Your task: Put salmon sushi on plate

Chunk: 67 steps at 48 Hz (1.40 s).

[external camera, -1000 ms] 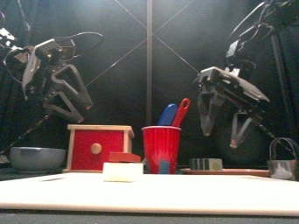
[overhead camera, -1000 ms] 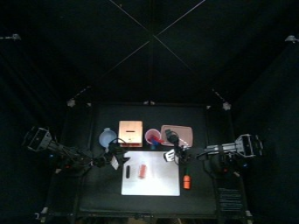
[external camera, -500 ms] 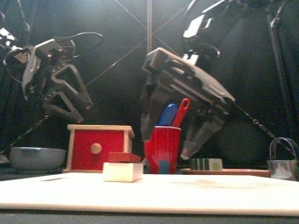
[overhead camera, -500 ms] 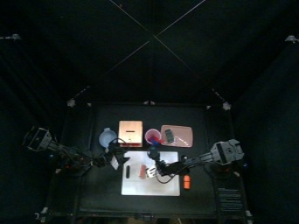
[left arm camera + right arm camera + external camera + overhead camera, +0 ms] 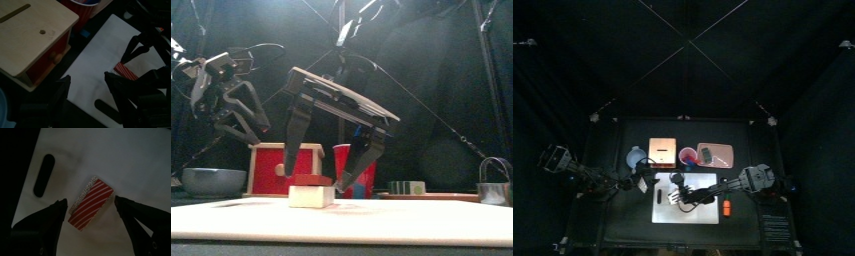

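**Right gripper spread over the salmon sushi on the white board**

From above, the small black table carries a white rectangular cutting board at its middle. The right arm reaches in from the right, and its right gripper sits over the board. A pale pink rounded-square plate lies farther back, just behind the board, with a red cup between it and a tan wooden box. A bright orange stick lies just off the board's right edge. The left arm rests at the table's left side.

At table height, the right gripper hangs with its two black jaws wide apart, straddling the reddish-orange oblong salmon sushi, which sits atop a white rice block on the board. Behind stand a red plastic cup, the red-fronted box and a grey bowl. The left gripper hangs raised at the left, jaws parted.

Through the left wrist camera, the left gripper shows its jaws spread above the board, holding nothing; the sushi lies between the other arm's jaws.

Through the right wrist camera, the red-and-white striped sushi lies on the board between the open jaws of the right gripper, with gaps on both sides.
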Each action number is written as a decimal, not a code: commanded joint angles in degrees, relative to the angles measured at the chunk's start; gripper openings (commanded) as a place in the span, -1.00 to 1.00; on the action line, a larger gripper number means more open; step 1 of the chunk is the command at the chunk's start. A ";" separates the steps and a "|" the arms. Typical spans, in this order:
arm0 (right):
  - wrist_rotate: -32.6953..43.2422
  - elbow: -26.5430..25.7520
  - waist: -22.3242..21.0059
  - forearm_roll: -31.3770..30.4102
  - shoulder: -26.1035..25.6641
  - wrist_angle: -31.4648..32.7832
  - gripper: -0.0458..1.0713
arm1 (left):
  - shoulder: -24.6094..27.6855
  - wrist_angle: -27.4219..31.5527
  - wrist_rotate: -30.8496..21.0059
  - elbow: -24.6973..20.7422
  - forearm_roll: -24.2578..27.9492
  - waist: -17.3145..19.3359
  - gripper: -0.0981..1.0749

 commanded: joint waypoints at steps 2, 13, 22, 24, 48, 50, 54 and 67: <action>-0.26 -2.46 -0.26 0.53 -0.44 1.05 0.92 | -1.14 0.09 0.09 -0.26 0.18 0.26 0.72; -0.62 -3.34 -0.26 1.49 1.23 2.29 0.82 | -2.64 0.18 0.09 0.35 0.18 0.26 0.72; -0.79 -3.08 -0.18 1.49 0.79 4.13 0.47 | -2.72 0.09 0.00 0.44 0.18 0.44 0.72; -0.79 -2.99 0.09 1.32 0.44 4.48 0.41 | -2.72 0.18 0.00 0.44 0.18 0.62 0.72; -0.70 9.40 3.60 1.14 -17.58 11.60 0.29 | -2.72 0.18 0.00 0.35 -0.53 1.41 0.72; -0.70 11.43 3.60 1.93 -19.51 12.30 0.29 | -2.72 0.18 0.09 0.35 -0.53 1.58 0.72; -0.79 14.77 3.60 2.81 -22.41 13.18 0.29 | -2.72 0.18 0.00 0.35 -0.53 1.67 0.72; -0.79 26.28 0.62 3.25 -32.08 13.27 0.29 | -2.72 0.09 0.09 0.35 -0.53 2.29 0.72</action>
